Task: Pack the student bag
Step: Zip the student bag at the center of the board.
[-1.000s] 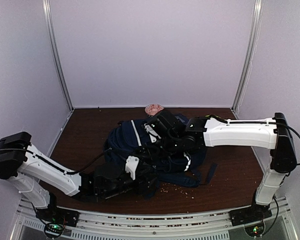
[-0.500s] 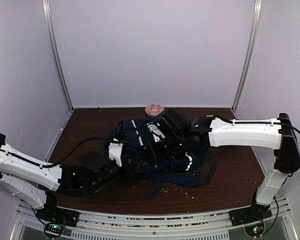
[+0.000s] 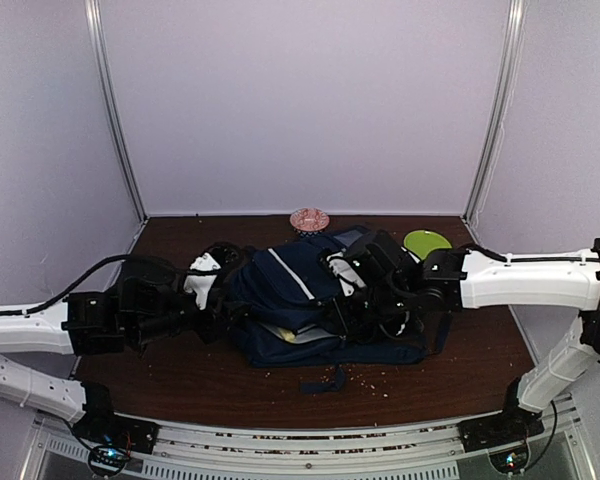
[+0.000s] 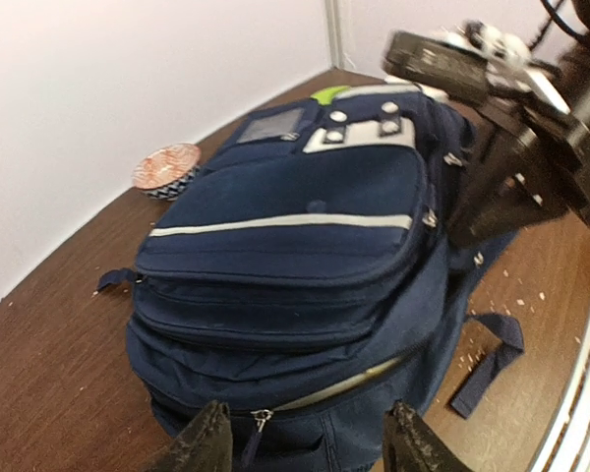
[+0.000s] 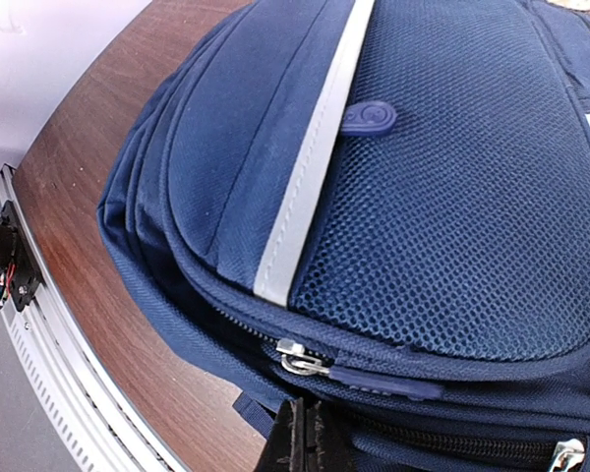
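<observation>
Nearest, crumbs [image 3: 365,380] are seen scattered on brown table [image 3: 180,380], dark strap [image 3: 325,383] lying loose among them. Student bag [image 3: 310,290] is laid flat at table's middle, white stripe up, pale strip glimpsed along zip line on near side. Left gripper [image 4: 310,447] is held at bag's left end, fingers spread apart, nothing between them. Right gripper [image 5: 310,438] is set against bag's right side, fingers pressed together just below zip pull [image 5: 297,358]. Farther back, patterned pink dish [image 3: 309,218] and green plate [image 3: 426,242] are placed near rear wall.
</observation>
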`<state>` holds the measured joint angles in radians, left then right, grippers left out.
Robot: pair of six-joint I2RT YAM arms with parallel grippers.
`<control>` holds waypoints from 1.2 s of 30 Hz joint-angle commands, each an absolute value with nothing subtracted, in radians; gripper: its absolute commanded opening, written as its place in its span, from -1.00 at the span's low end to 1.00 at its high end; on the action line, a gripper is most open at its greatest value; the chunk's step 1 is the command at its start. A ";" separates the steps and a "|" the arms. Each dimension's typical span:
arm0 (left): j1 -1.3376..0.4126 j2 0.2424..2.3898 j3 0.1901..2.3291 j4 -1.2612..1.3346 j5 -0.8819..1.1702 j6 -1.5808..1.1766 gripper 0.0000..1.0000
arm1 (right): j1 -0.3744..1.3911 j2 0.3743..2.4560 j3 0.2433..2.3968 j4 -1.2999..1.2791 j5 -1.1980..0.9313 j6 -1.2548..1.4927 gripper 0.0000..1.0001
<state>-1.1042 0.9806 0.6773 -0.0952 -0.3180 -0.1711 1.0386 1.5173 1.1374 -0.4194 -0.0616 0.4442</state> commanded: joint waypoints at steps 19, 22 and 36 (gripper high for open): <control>-1.037 1.365 0.958 -0.199 0.077 0.197 0.54 | 1.004 1.336 0.954 -0.294 0.022 0.463 -1.00; -1.037 1.397 0.986 -0.196 0.091 0.209 0.54 | 1.003 1.334 0.958 -0.296 0.022 0.456 -1.00; -1.037 1.506 1.056 -0.207 0.143 0.228 0.24 | 1.002 1.333 0.961 -0.291 0.012 0.456 -1.00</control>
